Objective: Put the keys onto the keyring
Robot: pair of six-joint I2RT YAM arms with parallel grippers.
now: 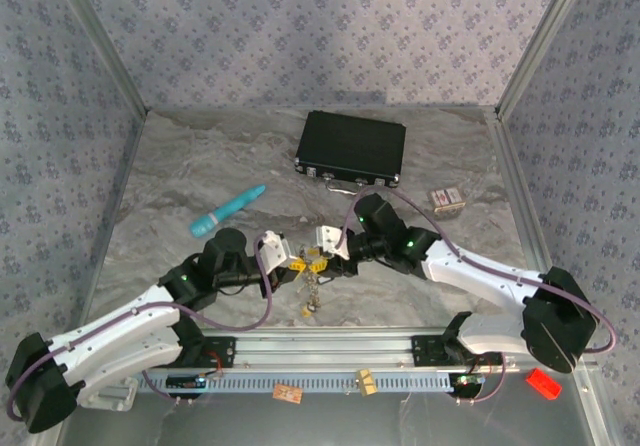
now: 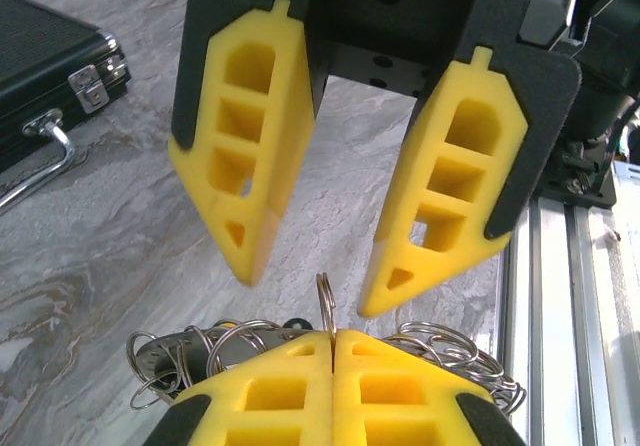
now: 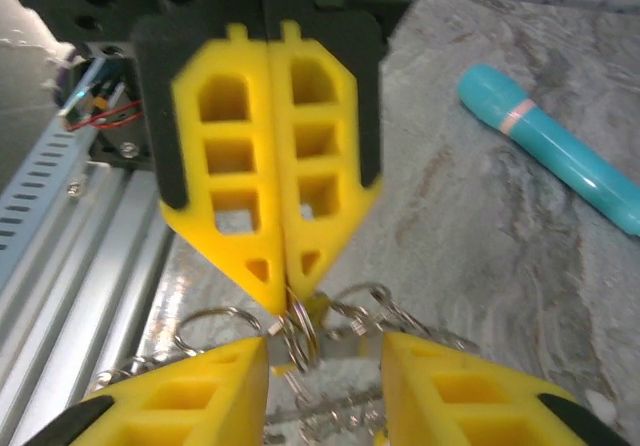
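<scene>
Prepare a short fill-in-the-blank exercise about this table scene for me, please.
1. The left gripper is ___ on a thin metal ring.
2. The right gripper facing it is ___.
3. The case at the far side of the table is ___ in colour.
4. Seen from above, the teal stick lies to the case's ___.
Missing words: shut; open; black; left.

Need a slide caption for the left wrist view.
Left claw pinches a ring upright; right claw faces it, open, over the marble table.
</scene>
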